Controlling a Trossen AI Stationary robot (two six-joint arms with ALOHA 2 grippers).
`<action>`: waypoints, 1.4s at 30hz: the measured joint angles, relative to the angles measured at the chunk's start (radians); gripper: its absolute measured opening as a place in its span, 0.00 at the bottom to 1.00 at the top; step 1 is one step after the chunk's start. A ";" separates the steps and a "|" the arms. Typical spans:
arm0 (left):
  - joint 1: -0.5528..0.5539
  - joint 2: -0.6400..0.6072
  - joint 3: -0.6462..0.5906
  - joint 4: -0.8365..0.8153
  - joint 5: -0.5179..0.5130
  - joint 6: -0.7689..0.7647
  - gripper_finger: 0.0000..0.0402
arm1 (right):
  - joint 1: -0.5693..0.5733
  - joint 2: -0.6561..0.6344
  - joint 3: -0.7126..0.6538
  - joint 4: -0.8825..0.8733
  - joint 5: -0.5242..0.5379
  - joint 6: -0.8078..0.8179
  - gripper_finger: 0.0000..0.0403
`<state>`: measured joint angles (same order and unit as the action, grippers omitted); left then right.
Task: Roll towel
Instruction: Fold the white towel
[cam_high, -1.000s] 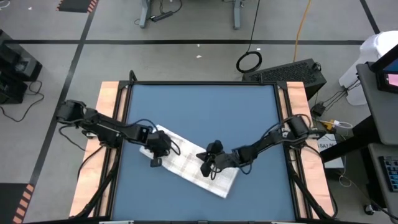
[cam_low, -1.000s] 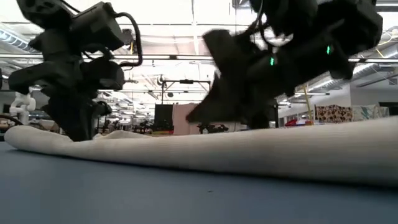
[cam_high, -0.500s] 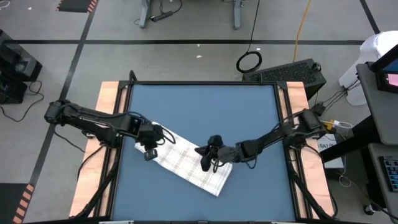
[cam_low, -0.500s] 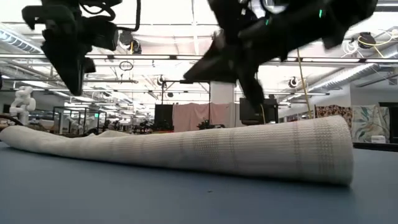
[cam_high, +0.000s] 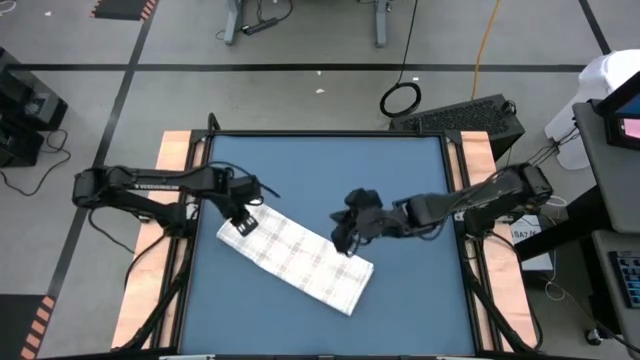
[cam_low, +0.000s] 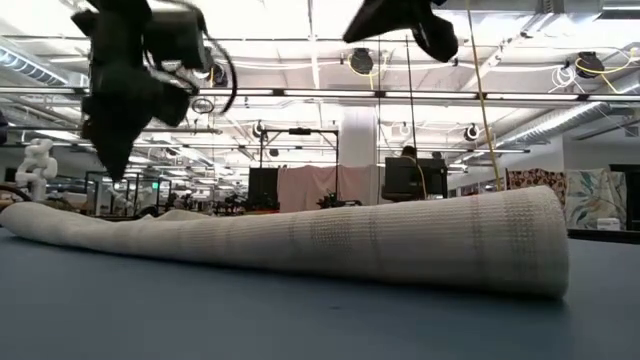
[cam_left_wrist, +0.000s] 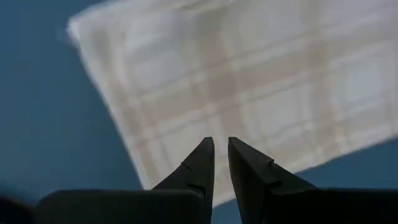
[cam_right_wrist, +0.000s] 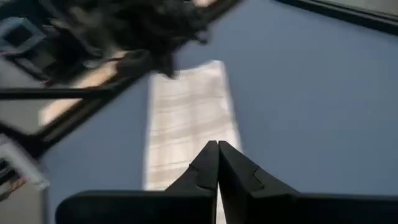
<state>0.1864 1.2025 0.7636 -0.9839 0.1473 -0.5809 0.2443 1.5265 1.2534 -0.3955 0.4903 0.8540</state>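
High view shows the towel (cam_high: 297, 259) lying as a long folded or partly rolled band on the blue table (cam_high: 320, 170), its long axis running diagonally from the end nearer the left arm down to the end nearer the table's front edge. The left gripper (cam_high: 243, 220) hangs over the towel's upper-left end, while the right gripper (cam_high: 347, 240) hangs just off the towel's far long edge, near its other end. Each arm is thus nearest its own end, and neither touches the cloth.

Seen level across the table, the towel (cam_low: 300, 245) reads as a low roll, thicker at one end, with both grippers lifted clear above it.

The left gripper (cam_left_wrist: 221, 163) has its fingers nearly together, a thin gap between them, holding nothing. The right gripper (cam_right_wrist: 217, 163) is fully closed and empty, pointing along the towel (cam_right_wrist: 189, 124).

My judgement: rolling further needs both grippers to come down on the band's long edge.
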 joint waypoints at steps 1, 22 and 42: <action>0.020 0.012 -0.007 0.000 0.012 -0.020 0.13 | -0.019 0.000 0.022 -0.060 -0.013 0.021 0.00; 0.060 0.380 0.001 0.354 -0.120 -0.186 0.13 | -0.453 0.003 0.062 -0.238 -0.693 -0.536 0.00; 0.169 0.420 0.349 0.476 -0.168 0.338 0.13 | -0.423 0.005 0.060 -0.255 -0.751 -0.417 0.00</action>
<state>0.3556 1.6226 1.1124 -0.5074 -0.0209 -0.2430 -0.1785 1.5318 1.3136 -0.6502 -0.2611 0.4369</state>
